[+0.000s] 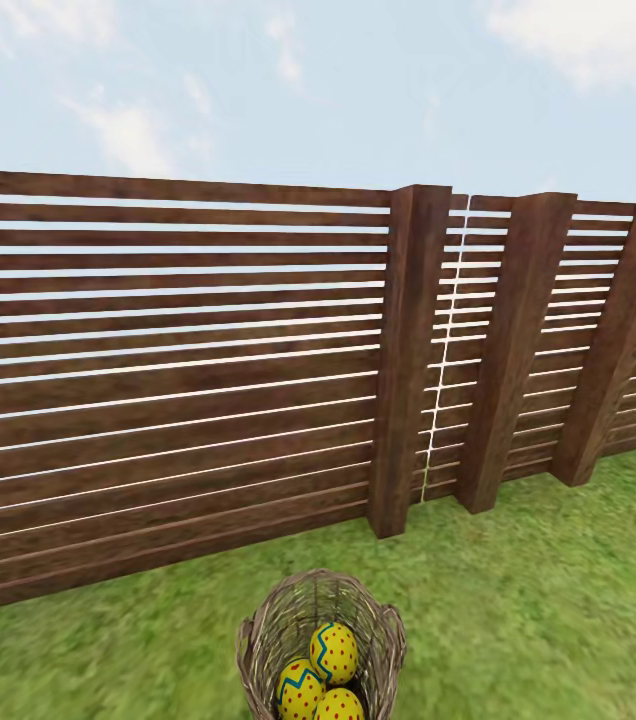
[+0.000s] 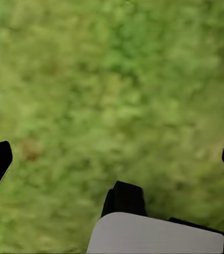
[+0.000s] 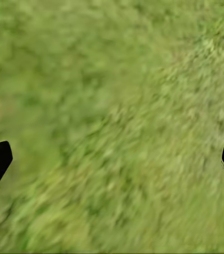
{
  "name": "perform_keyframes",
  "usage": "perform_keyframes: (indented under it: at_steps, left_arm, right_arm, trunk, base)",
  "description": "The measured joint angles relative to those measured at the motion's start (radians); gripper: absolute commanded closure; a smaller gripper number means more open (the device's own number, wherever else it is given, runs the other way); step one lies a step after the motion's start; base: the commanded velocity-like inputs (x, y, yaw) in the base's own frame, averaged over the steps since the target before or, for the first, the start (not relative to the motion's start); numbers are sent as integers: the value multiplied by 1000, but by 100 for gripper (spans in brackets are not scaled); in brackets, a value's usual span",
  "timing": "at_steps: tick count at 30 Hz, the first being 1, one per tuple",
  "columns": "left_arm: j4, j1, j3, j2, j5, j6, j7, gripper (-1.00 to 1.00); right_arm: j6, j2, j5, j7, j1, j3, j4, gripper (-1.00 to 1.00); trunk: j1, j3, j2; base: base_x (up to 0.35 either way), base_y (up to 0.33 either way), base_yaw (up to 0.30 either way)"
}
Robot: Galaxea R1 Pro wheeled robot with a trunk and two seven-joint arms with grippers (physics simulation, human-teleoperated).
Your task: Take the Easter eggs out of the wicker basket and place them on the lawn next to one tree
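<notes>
Head view first: closest to the camera is the wicker basket [image 1: 321, 645], sitting on the lawn [image 1: 538, 600] at the bottom edge of the shot. It's open tan weave, round, kinda lumpy at the rim. All three Easter eggs [image 1: 320, 678] are in it, glossy yellow, smooth, touching each other; two show a blue zigzag, and red dots are visible on them. So basically nothing's done yet, every egg has to come out and go by a tree. Behind is the fence [image 1: 168, 370], dark brown horizontal slats with chunky square posts.

Left wrist view: blurry mottled grass, left pincer [image 2: 112, 159] tips spread wide at the frame edges, nothing between them.

Right wrist view: same deal, right pincer [image 3: 112, 159] wide apart, empty, over streaky grass.
</notes>
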Motion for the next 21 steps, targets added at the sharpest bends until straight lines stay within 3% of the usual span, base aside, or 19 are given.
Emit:
perform_keyframes:
  at_steps: [5,8,12,18,21]
  left_arm:
    - [-221,-6,0,2,1,166,3,-100]
    - [-293,-25,0,3,1,235,3,-100]
    - [-355,-69,0,3,1,335,3,-100]
    - [-413,-124,1,2,2,409,4,-100]
    - [-425,-166,1,0,2,471,4,-100]
  right_arm:
    - [133,-3,0,0,-7,-1,-162,-100]
    - [192,-3,-1,1,-27,-2,-221,-100]
    - [275,-4,-1,1,-65,-4,-283,-100]
    - [350,-3,-4,1,-106,-8,-331,-100]
    - [390,0,-24,3,-134,-8,-341,-100]
  trunk:
    - [0,0,0]
    - [0,0,0]
    - [0,0,0]
    - [0,0,0]
    - [0,0,0]
  base:
    - [0,0,0]
    - [0,0,0]
    - [0,0,0]
    - [0,0,0]
    - [0,0,0]
